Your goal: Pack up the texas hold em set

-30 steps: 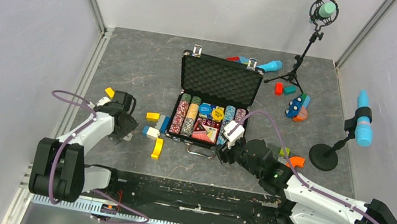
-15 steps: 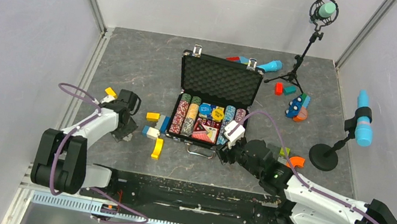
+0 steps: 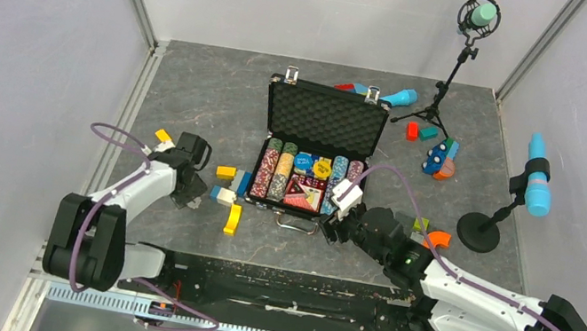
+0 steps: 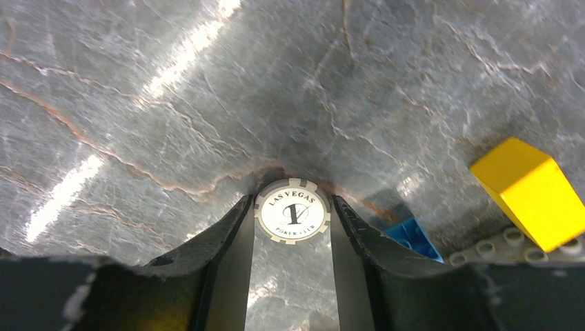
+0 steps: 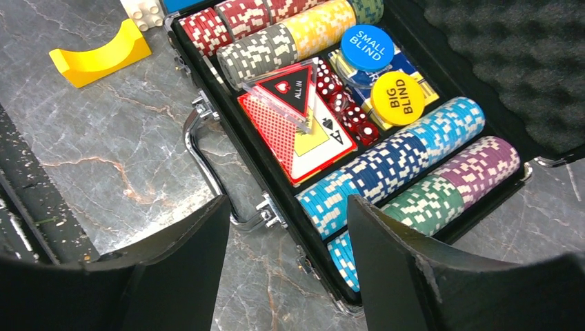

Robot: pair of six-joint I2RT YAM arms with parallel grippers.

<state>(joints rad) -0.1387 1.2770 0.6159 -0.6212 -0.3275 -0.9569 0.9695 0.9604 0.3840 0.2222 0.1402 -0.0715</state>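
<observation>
My left claw (image 4: pixel 292 204) pinches a white poker chip (image 4: pixel 292 221) by its rim, just above the grey table (image 4: pixel 207 83) — a yellow block (image 4: pixel 528 189) lies near. My right claw (image 5: pixel 288 207) gapes wide over the near edge of the open case (image 3: pixel 322 121), mid-table.

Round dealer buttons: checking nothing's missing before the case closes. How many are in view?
2. The blue SMALL BLIND button and the yellow BIG BLIND button lie side by side in the case, beside the red dice. Others may be hidden.
</observation>
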